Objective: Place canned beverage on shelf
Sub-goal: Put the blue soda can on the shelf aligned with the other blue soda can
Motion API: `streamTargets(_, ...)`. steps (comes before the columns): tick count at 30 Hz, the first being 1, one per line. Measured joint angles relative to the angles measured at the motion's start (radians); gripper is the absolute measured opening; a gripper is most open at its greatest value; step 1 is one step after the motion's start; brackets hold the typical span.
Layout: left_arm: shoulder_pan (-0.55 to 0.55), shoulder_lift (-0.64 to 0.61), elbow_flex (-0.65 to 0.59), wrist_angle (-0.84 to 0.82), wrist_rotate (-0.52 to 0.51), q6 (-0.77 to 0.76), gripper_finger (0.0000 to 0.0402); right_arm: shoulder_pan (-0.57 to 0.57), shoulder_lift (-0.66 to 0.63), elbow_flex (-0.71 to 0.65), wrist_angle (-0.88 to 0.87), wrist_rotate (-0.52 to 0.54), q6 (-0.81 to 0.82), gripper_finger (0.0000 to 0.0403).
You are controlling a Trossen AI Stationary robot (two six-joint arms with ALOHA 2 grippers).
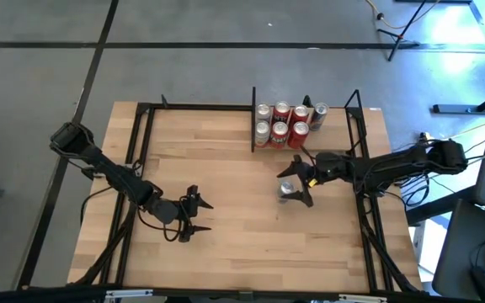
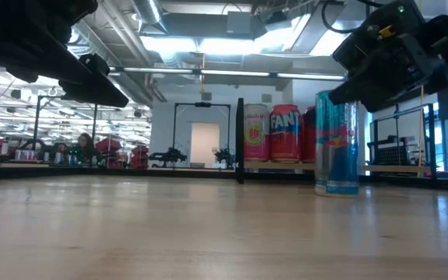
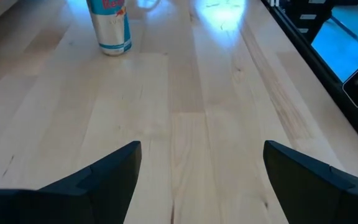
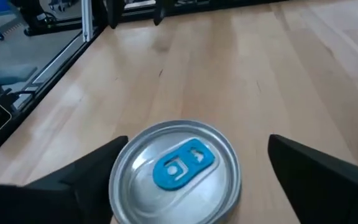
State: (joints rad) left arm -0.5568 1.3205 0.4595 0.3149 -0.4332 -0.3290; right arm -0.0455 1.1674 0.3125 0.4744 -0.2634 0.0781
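Standing can: slim blue-and-silver can (image 1: 286,190), upright on the tabletop (image 1: 226,244), clear of the shelf (image 1: 335,135) and on the side of it nearer the arms.
Right gripper: right gripper (image 1: 296,179) spread wide above the can, gripping nothing; from its wrist camera the silver lid and blue tab sit between the two fingers, nearer one of them.
Contact: none visible; a gap shows on only one side of the lid.
Risk, tipping: tall narrow can, judged quick to topple if one finger meets it first on closing, since it sits off-centre.
Risk, shelf: red cans (image 1: 280,123) fill the part of the shelf beside the black divider (image 1: 253,118); a carried can could knock them.
Left gripper: left gripper (image 1: 194,215) released, idle, well apart from the can.
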Motion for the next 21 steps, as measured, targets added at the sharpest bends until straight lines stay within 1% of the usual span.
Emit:
streamTargets(4, 0.0, 0.0, 0.0, 0.0, 0.001, 0.0, 0.0321, 0.0, -0.02, 0.03, -0.039, -0.003, 0.023, 0.0383)
streamTargets(7, 0.0, 0.0, 0.0, 0.0, 0.001, 0.0, 0.0321, 0.0, -0.046, 0.1, -0.172, -0.007, 0.033, 0.0386)
streamTargets(9, 0.0, 0.0, 0.0, 0.0, 0.001, 0.0, 0.0321, 0.001, -0.051, 0.168, -0.296, 0.036, 0.054, 0.0386)
streamTargets(12, 0.0, 0.0, 0.0, 0.0, 0.001, 0.0, 0.0321, 0.002, -0.048, 0.285, -0.518, 0.14, 0.094, 0.0387)
streamTargets(16, 0.0, 0.0, 0.0, 0.0, 0.001, 0.0, 0.0321, 0.053, 0.005, 0.432, -0.734, 0.188, 0.184, 0.0387)
streamTargets(18, 0.0, 0.0, 0.0, -0.001, 0.001, 0.0, 0.0321, 0.094, 0.043, 0.505, -0.811, 0.206, 0.226, 0.0387)
streamTargets(21, 0.0, 0.0, 0.001, -0.007, 0.001, 0.0, 0.0321, 0.143, 0.107, 0.607, -0.939, 0.263, 0.304, 0.0387)
